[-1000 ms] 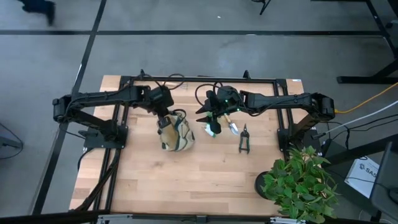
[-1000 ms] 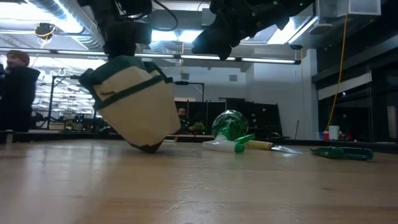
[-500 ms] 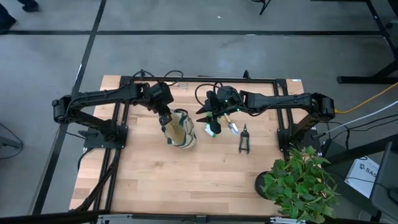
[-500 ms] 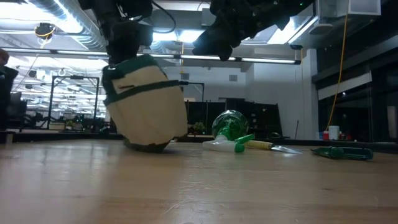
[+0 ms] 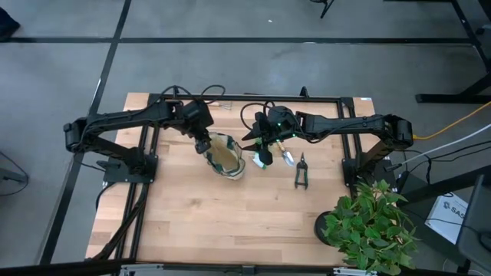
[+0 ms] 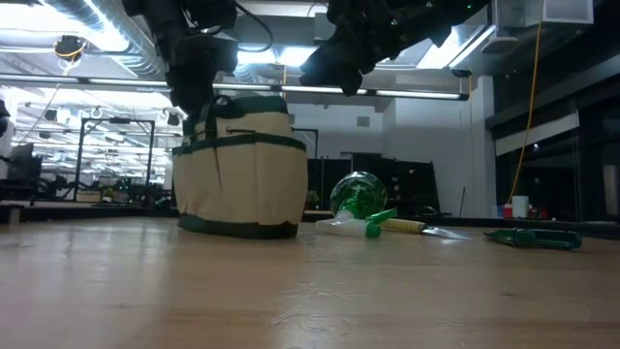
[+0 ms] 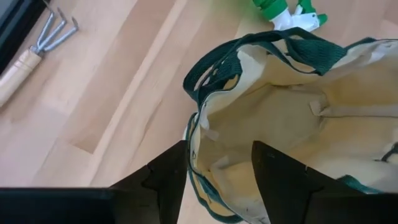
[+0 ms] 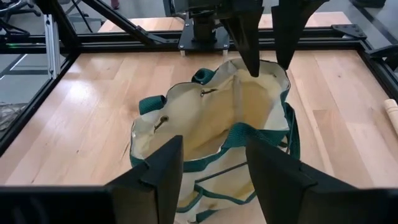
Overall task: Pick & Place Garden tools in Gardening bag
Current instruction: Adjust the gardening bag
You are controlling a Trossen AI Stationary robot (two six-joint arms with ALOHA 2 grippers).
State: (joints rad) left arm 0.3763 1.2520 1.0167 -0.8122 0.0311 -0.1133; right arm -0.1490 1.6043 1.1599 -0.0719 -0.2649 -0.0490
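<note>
The cream gardening bag [image 5: 227, 157] with green trim stands upright on its base [image 6: 237, 228], mouth up. My left gripper [image 5: 203, 142] is open above the bag's left rim [image 7: 193, 140], one finger inside the mouth and one outside. My right gripper [image 5: 258, 142] hangs open and empty just right of the bag, over the green spray bottle [image 5: 262, 159]. The spray bottle, the trowel [image 5: 286, 156] and the black shears [image 5: 301, 172] lie on the table right of the bag. The rake [image 7: 38, 43] lies on the table beyond the bag. My left gripper's open fingers [image 8: 252, 43] point down on either side of the bag's rim [image 8: 264, 70] on the bag's left side. I cannot tell whether they touch the cloth. The bag stands on the table by itself.
A leafy potted plant [image 5: 372, 226] stands at the table's near right corner. A black frame [image 5: 245, 98] runs along the far edge. Bare wood [image 5: 230, 222] lies near the front. Beyond the table a room with racks shows.
My left gripper has opened and let go of the bag's rim. The bag, which hung tilted from it with only its bottom edge on the table, has swung upright and now stands on its base.
</note>
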